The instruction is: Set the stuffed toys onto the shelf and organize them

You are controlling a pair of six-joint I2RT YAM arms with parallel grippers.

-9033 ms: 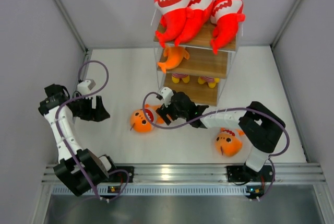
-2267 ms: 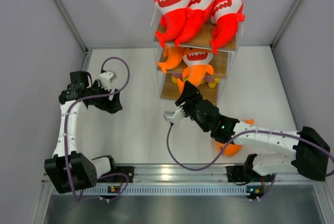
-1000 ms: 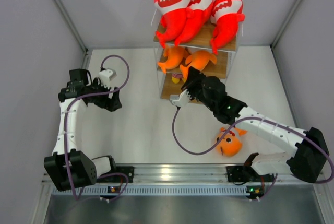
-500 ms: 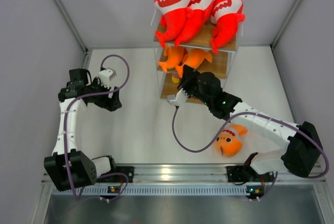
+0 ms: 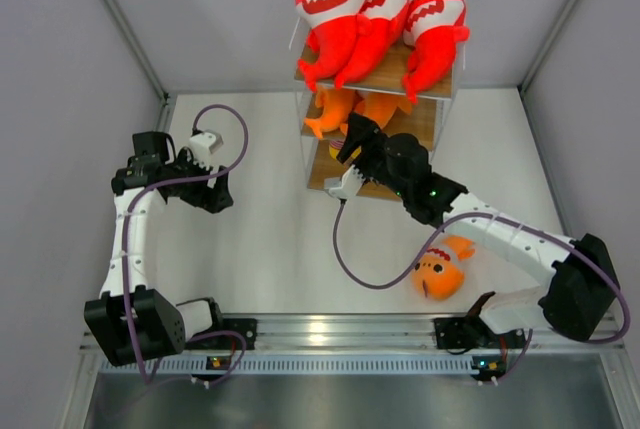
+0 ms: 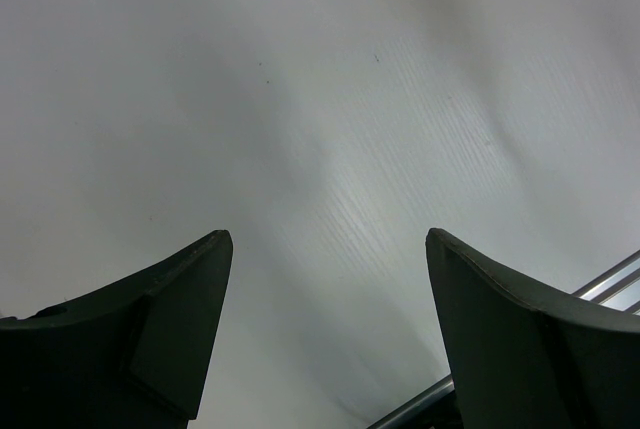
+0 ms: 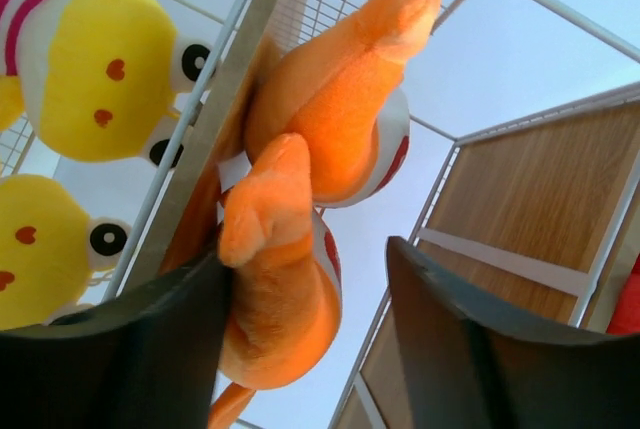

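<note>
Red sharks [image 5: 375, 19] line the shelf's [image 5: 428, 127] top tier. First orange fish [image 5: 325, 107] sits on the middle board; second orange fish [image 7: 340, 119] rests beside it between the right gripper's [image 7: 305, 254] parted jaws. Third orange fish [image 5: 440, 269] lies on the counter [image 5: 270, 249], not yet shelved. Left gripper [image 6: 328, 239] hangs open, empty. Yellow plushes [image 7: 95, 69] sit below.

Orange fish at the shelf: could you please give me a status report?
Left gripper open, over bare table. Right gripper open at middle shelf, orange fish resting against it. Another fish on table.
</note>
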